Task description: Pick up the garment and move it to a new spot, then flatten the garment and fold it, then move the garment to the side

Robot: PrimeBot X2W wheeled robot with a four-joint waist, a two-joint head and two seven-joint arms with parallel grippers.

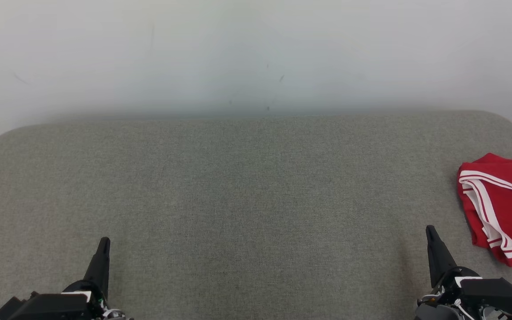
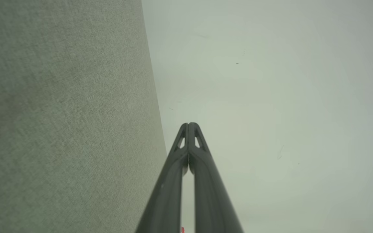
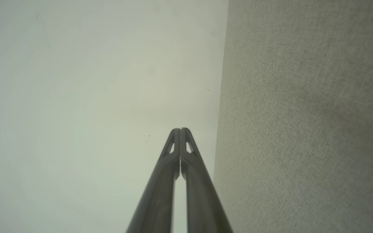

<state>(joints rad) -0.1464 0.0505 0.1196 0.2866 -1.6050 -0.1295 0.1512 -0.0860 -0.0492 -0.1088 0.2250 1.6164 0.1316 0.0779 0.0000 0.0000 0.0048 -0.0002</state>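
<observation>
The garment [image 1: 502, 209] is red with white-striped trim and lies folded at the right edge of the grey fabric surface [image 1: 247, 186], partly cut off by the head view's edge. My right gripper [image 1: 430, 231] is shut and empty at the lower right, a short way left of the garment and apart from it. At the lower left, my left gripper [image 1: 104, 242] is also shut and empty, far from the garment. Each wrist view looks along its own shut gripper, left [image 2: 189, 124] and right [image 3: 180, 130], toward the pale wall, with the fabric surface beside it.
A pale wall [image 1: 256, 53] rises behind the grey surface, whose far edge curves down at both back corners. A wide stretch of grey fabric lies between the two grippers.
</observation>
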